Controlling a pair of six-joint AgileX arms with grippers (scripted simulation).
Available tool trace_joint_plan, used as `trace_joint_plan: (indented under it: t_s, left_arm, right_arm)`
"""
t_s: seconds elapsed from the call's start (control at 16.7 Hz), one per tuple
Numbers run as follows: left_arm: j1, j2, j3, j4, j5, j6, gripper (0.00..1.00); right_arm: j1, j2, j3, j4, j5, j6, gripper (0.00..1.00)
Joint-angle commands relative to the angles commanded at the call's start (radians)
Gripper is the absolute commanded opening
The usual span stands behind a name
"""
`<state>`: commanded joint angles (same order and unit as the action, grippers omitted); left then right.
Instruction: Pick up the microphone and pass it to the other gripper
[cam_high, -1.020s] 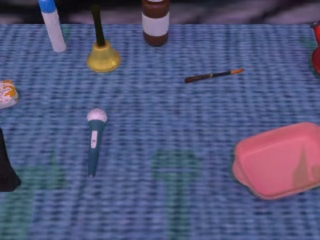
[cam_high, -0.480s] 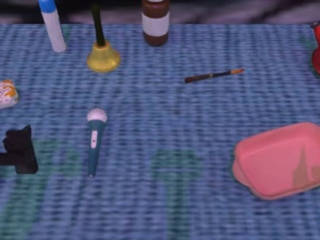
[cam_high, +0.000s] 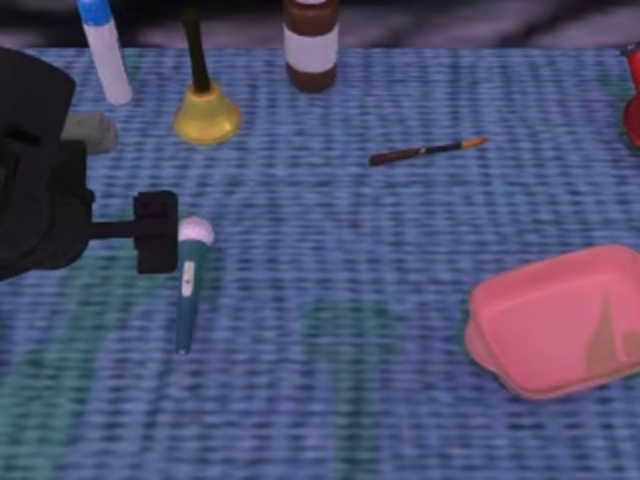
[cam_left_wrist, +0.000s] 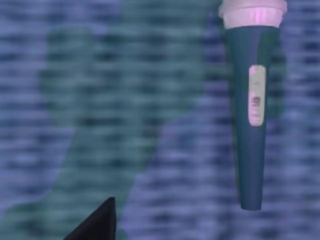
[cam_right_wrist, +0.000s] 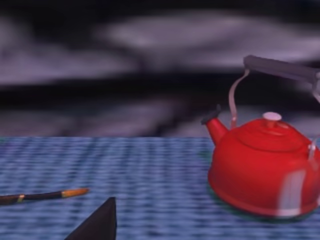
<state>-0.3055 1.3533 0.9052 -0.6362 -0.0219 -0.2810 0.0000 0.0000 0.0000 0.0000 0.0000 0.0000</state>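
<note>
We are on the approach step: our left gripper (cam_high: 158, 232) hovers just beside the head of the microphone (cam_high: 189, 282), which lies flat on the blue cloth (cam_high: 350, 250) at the table's left, untouched (whether the fingers are spread or pressed together we cannot tell). Next, we judge, the gripper must centre over the teal handle, descend and close on it. Our right gripper (cam_right_wrist: 97, 222) is parked near the red kettle (cam_right_wrist: 265, 172), awaiting the handover.
</note>
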Motion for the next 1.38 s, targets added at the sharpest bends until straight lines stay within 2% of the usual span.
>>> trace_joint_plan:
  t_s: [0.42,0.84,1.08,1.38]
  left_arm:
    - [-0.094,0.417,0.272,-0.21,-0.01,-0.088,1.0]
    - [-0.098,0.454,0.294,-0.234,-0.011,-0.097,1.0]
    - [-0.099,0.504,0.266,-0.162,-0.012,-0.092,1.0]
    - [-0.094,0.643,0.188,0.067,-0.01,-0.085,1.0]
  right_arm:
    - [0.0,0.0,0.0,0.0,0.0,0.0,1.0]
    - [0.0,0.0,0.0,0.0,0.0,0.0,1.0]
    - [0.0,0.0,0.0,0.0,0.0,0.0,1.0]
    - [0.0,0.0,0.0,0.0,0.0,0.0,1.0]
